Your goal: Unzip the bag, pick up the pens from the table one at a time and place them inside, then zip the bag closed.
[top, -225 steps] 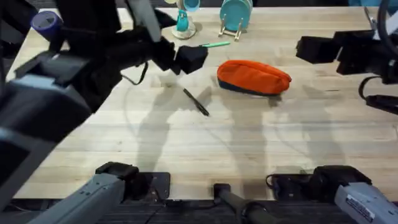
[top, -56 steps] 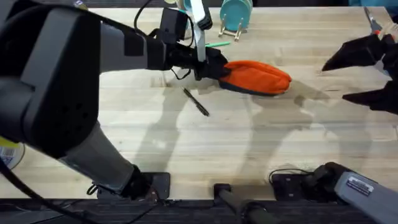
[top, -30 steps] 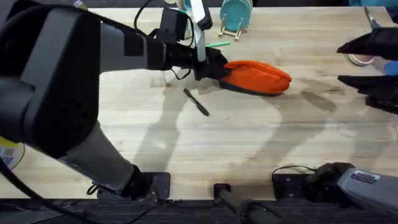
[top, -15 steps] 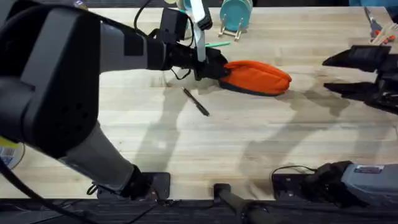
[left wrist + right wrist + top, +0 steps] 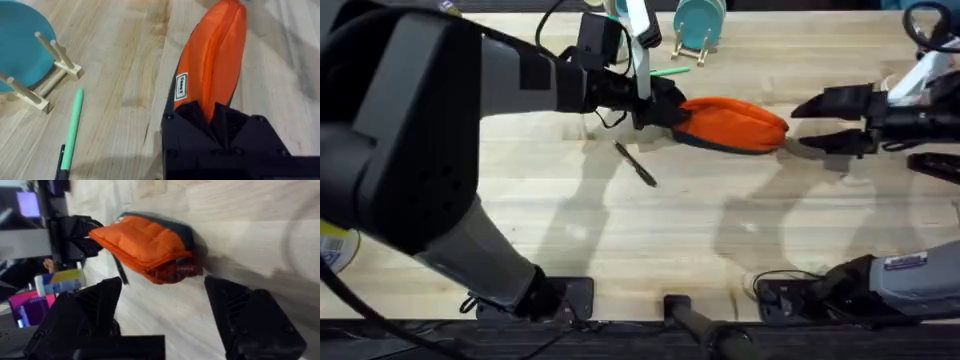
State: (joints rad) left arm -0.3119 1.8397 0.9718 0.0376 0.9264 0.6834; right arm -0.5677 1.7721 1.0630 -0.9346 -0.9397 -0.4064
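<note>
Bag position: the bag (image 5: 730, 124) lies on the counter (image 5: 720, 250), far centre, still zipped by the look of it.
Bag axis: long axis runs left–right across the counter, one end toward each arm.
Left tool: left tool (image 5: 665, 108) is clamped on the bag's left end; the left wrist view shows orange fabric pinched between the black fingers (image 5: 200, 130).
Right tool: right tool (image 5: 820, 122) is spread wide, empty, just off the bag's right end, mouth facing it along the long axis.
Key relation: bag's free end (image 5: 172, 270) sits straight ahead between the right fingers, not yet touched.
Nearer arm for zipper: right, judged.
Pens: black pen (image 5: 635, 163) near the bag's front left; green pen (image 5: 668, 71) behind it; both still out.
</note>
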